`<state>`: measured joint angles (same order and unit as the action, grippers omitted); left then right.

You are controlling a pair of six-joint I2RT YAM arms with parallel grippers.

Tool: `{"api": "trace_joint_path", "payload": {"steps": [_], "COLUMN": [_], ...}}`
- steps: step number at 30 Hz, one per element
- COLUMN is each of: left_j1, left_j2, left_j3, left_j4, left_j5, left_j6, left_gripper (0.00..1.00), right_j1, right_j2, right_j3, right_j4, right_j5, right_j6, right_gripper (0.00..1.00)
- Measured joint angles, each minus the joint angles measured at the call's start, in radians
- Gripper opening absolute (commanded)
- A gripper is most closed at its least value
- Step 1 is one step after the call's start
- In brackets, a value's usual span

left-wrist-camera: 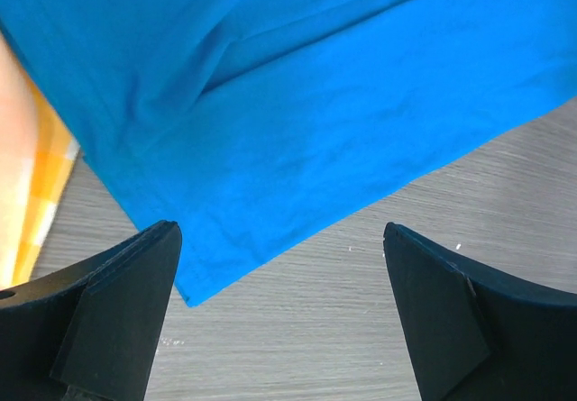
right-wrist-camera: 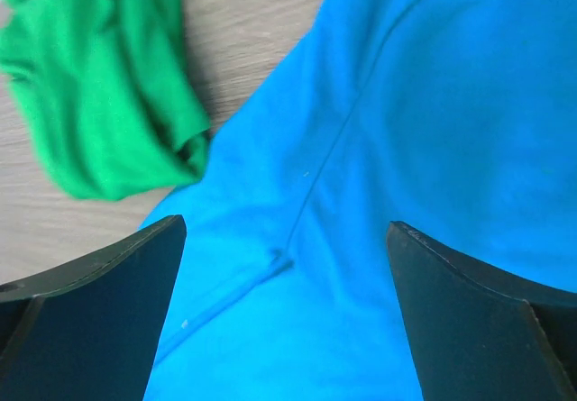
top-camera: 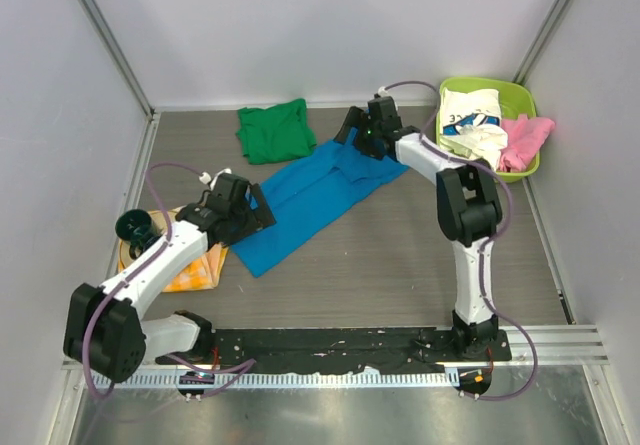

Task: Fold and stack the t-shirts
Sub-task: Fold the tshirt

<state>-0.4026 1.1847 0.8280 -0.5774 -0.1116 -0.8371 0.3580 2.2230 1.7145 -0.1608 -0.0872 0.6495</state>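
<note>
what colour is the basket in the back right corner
Lime green. The basket shows best in the top external view.

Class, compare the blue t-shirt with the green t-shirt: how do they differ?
The blue t-shirt lies stretched in a long diagonal band; the green t-shirt is bunched compactly. The left gripper and right gripper are open over the blue t-shirt, none over the green t-shirt. Both are plain-coloured.

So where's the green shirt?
In the top view, the green shirt lies at the back of the table, left of middle, right beside the blue shirt's far end.
</note>
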Motion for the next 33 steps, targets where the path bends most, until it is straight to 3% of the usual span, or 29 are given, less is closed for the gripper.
{"api": "trace_joint_path", "payload": {"steps": [10, 15, 21, 26, 33], "left_j1": [-0.096, -0.115, -0.19, -0.348, -0.7], "left_j2": [0.161, 0.178, 0.197, 0.21, 0.214], "left_j3": [-0.063, -0.114, -0.139, -0.149, -0.157], "left_j4": [0.12, 0.152, 0.209, 0.274, 0.309], "left_j5": [-0.027, -0.038, -0.087, -0.158, -0.235], "left_j6": [-0.05, -0.068, -0.095, -0.156, -0.323], "left_gripper": [1.0, 1.0, 1.0, 1.0, 1.0], "right_j1": [0.0, 0.0, 0.0, 0.0, 0.0], "right_j2": [-0.563, -0.704, -0.738, -0.772, -0.864], "right_j3": [-0.154, -0.25, -0.352, -0.377, -0.378], "right_j4": [-0.03, -0.028, -0.081, -0.153, -0.201], "right_j5": [0.018, 0.01, 0.006, 0.017, 0.035], "right_j6": [-0.07, -0.076, -0.082, -0.097, -0.099], "right_gripper": [1.0, 1.0, 1.0, 1.0, 1.0]}}
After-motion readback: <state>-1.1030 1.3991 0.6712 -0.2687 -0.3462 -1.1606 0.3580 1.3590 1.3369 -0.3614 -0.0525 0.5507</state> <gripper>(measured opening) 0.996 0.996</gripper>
